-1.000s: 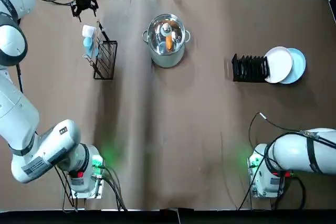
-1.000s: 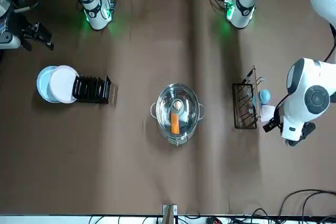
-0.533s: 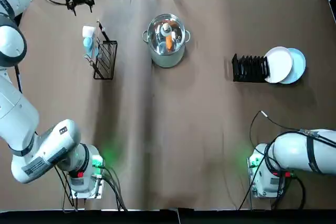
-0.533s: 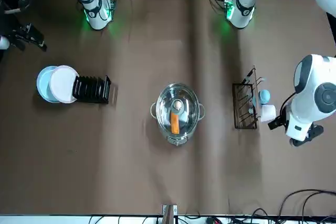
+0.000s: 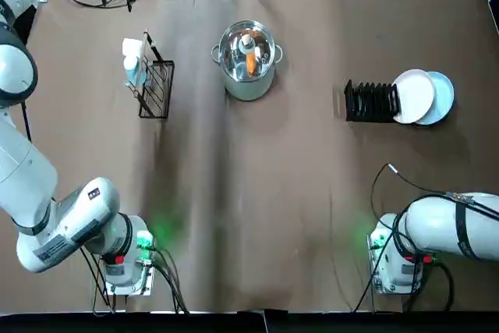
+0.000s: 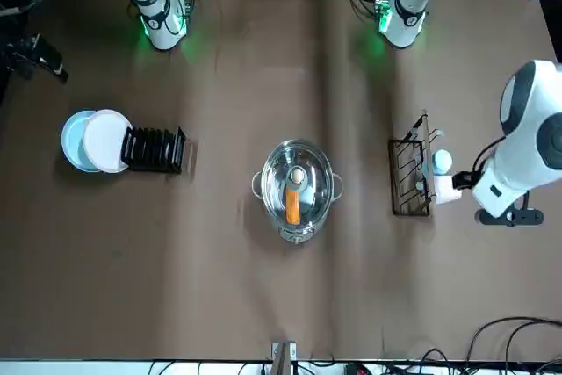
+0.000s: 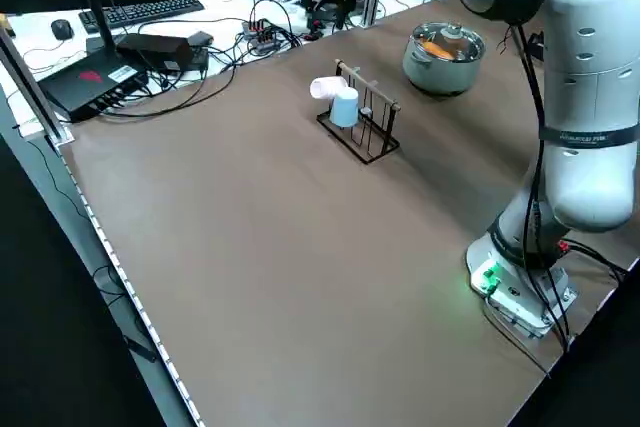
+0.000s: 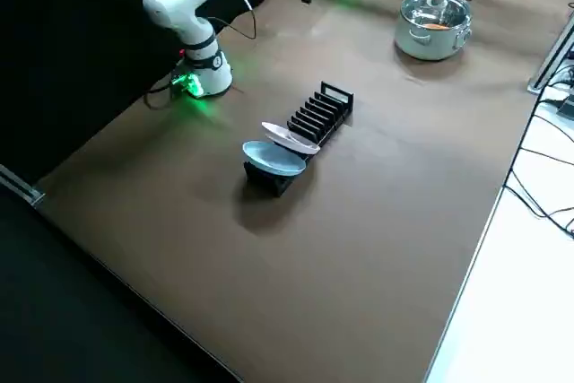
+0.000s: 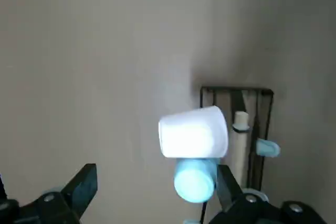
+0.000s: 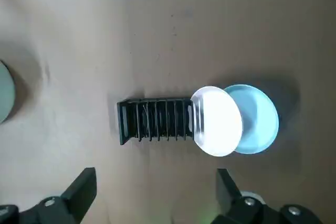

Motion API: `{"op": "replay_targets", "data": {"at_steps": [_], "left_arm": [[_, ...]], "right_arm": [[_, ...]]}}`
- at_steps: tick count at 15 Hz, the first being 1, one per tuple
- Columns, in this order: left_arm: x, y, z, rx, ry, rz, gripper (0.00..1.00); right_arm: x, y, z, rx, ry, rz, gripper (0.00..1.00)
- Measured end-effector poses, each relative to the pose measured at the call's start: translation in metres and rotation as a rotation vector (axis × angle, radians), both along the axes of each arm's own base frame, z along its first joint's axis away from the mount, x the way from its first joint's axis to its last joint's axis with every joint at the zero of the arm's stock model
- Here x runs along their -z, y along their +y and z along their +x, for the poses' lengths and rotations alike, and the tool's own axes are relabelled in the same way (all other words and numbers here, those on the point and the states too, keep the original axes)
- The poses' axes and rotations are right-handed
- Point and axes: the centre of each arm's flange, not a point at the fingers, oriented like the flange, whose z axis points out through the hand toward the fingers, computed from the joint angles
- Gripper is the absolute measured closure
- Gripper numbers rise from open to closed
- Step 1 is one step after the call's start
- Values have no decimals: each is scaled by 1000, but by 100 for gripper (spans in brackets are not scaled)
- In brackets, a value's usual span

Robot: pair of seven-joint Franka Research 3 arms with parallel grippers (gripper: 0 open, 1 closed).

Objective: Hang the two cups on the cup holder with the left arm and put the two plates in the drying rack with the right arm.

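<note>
White and light-blue plastic, two small cups, the white cup and the blue cup, hang on the wire cup stand, at 10 o'clock from the middle of the table as I look down from above, with the robot's bases at 6. What has just changed is the arms, not the dishes: my left gripper has drawn farther from the cups and now waits beyond them, at 11 o'clock from the stand, its two fingers spread with nothing between them. My right gripper has moved outward too, to 1 o'clock from the black slotted rack, its fingers also parted and empty. That rack lies at 2 o'clock from the middle, with the white plate and the blue plate standing at its 3 o'clock end, leaning and overlapping. Cups and plates have stayed put as the arms pulled back, so I judge the task essentially finished, with only parking left; brushing a lightly held cup would be the remaining risk.
</note>
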Motion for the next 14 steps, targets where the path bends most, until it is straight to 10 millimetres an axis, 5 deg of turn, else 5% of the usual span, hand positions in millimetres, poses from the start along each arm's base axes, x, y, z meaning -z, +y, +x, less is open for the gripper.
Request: {"op": "replay_targets", "data": {"at_steps": [6, 10, 14], "left_arm": [[-53, -35, -9, 25, -51, -9, 0], [-71, -26, -14, -66, -48, -69, 0], [-138, -9, -44, -129, -99, -189, 0]], "right_arm": [[0, 10, 2, -23, -13, 0, 0], [0, 23, 4, -71, -29, -9, 0], [11, 26, 4, -97, -9, -10, 0]]}}
